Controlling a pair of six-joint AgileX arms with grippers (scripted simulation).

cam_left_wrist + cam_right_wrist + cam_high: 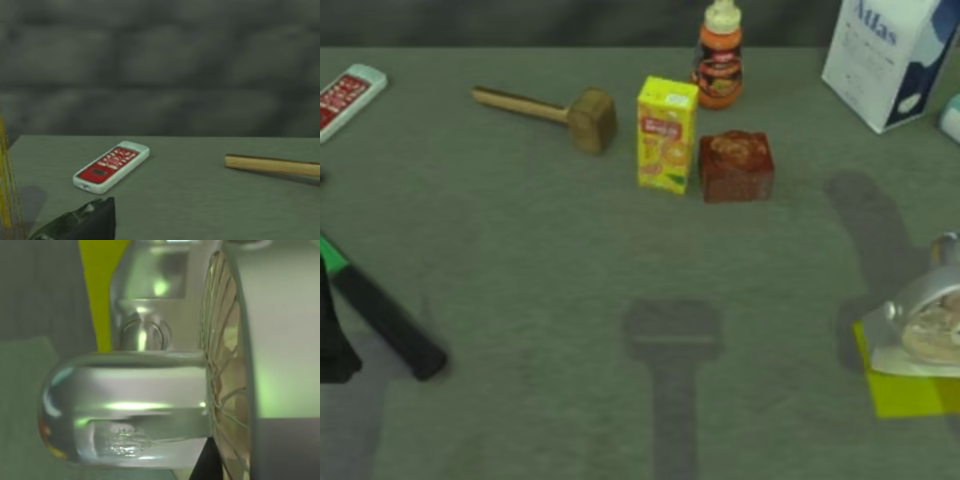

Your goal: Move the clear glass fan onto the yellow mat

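The clear glass fan (925, 325) is at the table's right edge, over the yellow mat (905, 395); its tan inside faces up and its flat base lies on the sheet. In the right wrist view the fan (130, 405) fills the picture, with a strip of the mat (102, 290) behind it. My right gripper (150, 460) is shut on the fan, and one dark finger (205, 466) presses its shiny body. That arm is outside the top view. My left gripper (335, 355) is parked at the left edge, open, with one finger (85, 222) showing.
At the back stand a yellow juice carton (666, 135), a red-brown block (735, 165), an orange bottle (719, 55) and a white milk carton (885, 55). A wooden hammer (570, 112) and a red-and-white remote (348, 95) lie at back left.
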